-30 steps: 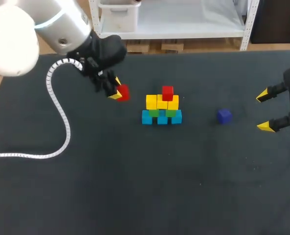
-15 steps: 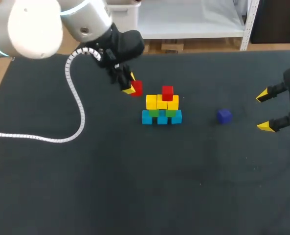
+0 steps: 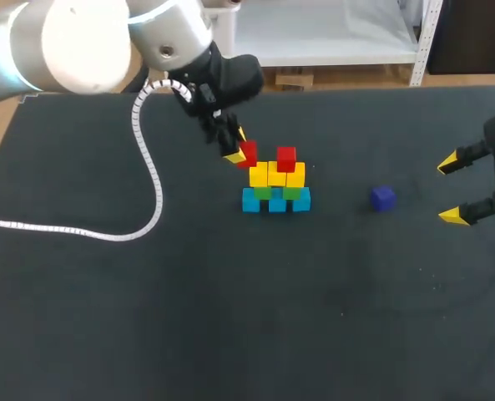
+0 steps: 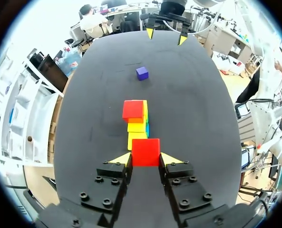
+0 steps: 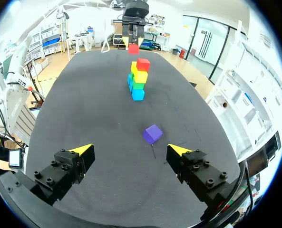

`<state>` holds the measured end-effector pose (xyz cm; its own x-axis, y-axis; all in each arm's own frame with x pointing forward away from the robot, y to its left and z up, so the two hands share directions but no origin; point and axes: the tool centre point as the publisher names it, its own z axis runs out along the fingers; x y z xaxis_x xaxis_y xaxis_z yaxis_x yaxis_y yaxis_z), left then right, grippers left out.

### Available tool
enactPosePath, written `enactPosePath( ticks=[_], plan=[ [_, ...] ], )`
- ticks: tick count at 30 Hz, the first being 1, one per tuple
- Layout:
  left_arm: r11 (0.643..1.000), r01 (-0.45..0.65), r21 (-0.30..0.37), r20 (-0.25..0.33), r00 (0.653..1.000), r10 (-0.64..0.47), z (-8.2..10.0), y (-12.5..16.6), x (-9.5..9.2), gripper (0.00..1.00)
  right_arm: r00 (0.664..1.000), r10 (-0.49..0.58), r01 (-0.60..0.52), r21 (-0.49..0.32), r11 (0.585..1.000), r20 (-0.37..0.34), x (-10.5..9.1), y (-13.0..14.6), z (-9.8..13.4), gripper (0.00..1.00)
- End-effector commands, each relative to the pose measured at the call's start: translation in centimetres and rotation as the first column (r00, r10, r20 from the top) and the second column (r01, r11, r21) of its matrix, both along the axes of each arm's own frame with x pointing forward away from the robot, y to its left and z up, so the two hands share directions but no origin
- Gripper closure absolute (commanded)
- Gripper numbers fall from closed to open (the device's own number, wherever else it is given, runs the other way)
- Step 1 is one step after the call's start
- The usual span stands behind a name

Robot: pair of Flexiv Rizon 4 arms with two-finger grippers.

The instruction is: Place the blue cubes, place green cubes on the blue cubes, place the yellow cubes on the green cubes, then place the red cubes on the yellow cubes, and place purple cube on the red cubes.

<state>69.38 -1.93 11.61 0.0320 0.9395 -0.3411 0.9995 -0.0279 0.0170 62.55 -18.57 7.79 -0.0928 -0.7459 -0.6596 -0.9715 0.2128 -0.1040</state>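
Note:
A small pyramid stands mid-table: blue cubes point(image 3: 275, 200) at the base, green cubes point(image 3: 277, 192) on them, yellow cubes point(image 3: 276, 175) above, and one red cube point(image 3: 286, 158) on the yellow row's right side. My left gripper point(image 3: 240, 154) is shut on a second red cube point(image 4: 145, 151), held in the air just left of and above the stack's point(image 4: 137, 124) left end. The purple cube point(image 3: 383, 198) lies alone on the mat to the right. My right gripper point(image 3: 455, 190) hangs open near the right edge, with the purple cube point(image 5: 152, 133) ahead of it.
A white coiled cable point(image 3: 134, 184) from my left arm trails over the black mat point(image 3: 230, 317) on the left side.
My left arm has carried the red cube to the right, from well left of the stack to just beside its upper left. The right arm has stayed still.

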Motion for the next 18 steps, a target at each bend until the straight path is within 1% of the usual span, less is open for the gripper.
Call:
enactPosePath(
  ticks=[1,18],
  plan=[
    [1.000,0.011,0.002,-0.011,1.000,-0.011,-0.3,-0.6,0.5,1.00,1.000,0.002,-0.002,0.003,1.000,0.000,0.1,0.0,-0.1,0.00],
    [0.999,0.049,-0.007,-0.019,0.999,-0.049,-1.0,-2.3,1.1,1.00,1.000,0.002,-0.002,0.003,1.000,0.000,0.1,0.0,-0.1,0.00]
  ],
)
